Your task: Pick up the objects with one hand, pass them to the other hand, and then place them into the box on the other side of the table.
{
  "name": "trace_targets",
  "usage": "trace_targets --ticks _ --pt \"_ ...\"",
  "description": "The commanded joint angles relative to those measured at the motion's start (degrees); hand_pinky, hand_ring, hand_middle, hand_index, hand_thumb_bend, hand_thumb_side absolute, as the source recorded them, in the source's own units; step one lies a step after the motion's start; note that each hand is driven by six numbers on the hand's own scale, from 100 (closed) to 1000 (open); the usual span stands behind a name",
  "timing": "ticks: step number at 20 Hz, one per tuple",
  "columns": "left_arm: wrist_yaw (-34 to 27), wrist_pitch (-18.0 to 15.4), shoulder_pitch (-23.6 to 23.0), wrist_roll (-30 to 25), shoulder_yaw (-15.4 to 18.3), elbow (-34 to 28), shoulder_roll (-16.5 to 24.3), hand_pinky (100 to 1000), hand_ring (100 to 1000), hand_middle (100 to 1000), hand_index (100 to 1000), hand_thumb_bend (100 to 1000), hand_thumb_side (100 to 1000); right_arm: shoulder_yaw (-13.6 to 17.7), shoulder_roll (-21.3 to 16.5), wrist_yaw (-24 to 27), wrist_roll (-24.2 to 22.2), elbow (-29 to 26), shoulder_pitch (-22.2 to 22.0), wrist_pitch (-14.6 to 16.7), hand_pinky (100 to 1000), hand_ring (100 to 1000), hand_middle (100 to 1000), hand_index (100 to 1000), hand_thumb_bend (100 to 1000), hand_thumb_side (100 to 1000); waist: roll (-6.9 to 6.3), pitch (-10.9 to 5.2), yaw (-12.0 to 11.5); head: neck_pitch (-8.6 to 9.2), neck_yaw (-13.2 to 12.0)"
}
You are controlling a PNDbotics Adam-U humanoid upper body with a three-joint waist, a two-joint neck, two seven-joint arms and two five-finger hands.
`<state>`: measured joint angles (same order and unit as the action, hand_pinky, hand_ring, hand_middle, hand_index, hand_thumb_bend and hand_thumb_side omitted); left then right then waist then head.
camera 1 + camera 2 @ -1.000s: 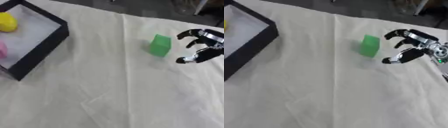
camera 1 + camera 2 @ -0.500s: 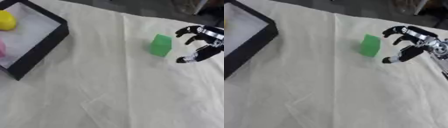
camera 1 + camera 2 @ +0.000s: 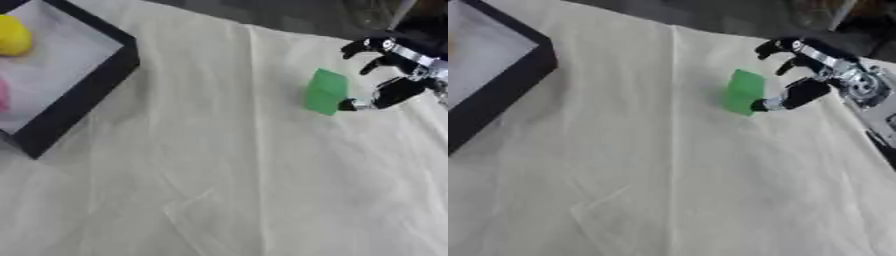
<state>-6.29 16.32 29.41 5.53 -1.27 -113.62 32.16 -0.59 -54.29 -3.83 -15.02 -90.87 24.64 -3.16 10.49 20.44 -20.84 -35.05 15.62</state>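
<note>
Black box [image 3: 83, 97] holding yellow object [image 3: 13, 36] and pink object [image 3: 3, 95], right robot hand [image 3: 811, 75] spread wide beside green block [image 3: 326, 92]

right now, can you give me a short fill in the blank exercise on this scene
1. The block beside the right hand is ____ in colour.
2. The box with the black wall sits on the robot's ____ side of the table.
3. The round object in the box's far corner is ____.

Missing words: green; left; yellow
</note>
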Motion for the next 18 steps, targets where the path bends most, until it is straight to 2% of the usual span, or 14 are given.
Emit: trace_targets --ticks 1,8,12,14,18 --pt "0.56 -0.24 0.92 -0.29 0.20 -0.97 0.62 931 649 609 679 100 671 1.19 -2.94 -0.57 0.73 0.35 0.80 -0.14 713 974 783 858 713 132 -0.27 -0.70 -0.39 1.10 1.08" --pt "0.98 -0.54 1.39 -0.58 -0.03 -0.97 0.55 932 649 609 678 100 671 1.45 -2.52 -1.72 1.03 1.45 1.16 -0.20 725 976 790 861 718 137 0.58 0.04 -2.04 1.76 2.59" --pt "1.19 -0.96 1.64 -0.78 -0.14 -0.97 0.54 932 649 609 677 100 671 1.94 -2.50 -3.43 1.69 1.89 0.84 -0.26 764 994 803 866 726 137 1.12 0.48 -2.91 2.14 3.35" --pt "1.34 -1.02 1.62 -0.81 -0.16 -0.97 0.49 932 649 609 678 100 671 2.29 -2.47 -4.45 2.30 2.23 0.69 -0.38 774 993 805 868 684 234 1.30 0.67 -3.26 2.32 3.48" --pt "1.66 -0.93 1.37 -0.78 -0.15 -0.97 0.32 935 649 609 678 100 671 2.51 -2.20 -5.97 3.72 3.27 0.37 -0.76 785 993 807 871 681 257 1.42 0.98 -3.57 2.42 3.62"
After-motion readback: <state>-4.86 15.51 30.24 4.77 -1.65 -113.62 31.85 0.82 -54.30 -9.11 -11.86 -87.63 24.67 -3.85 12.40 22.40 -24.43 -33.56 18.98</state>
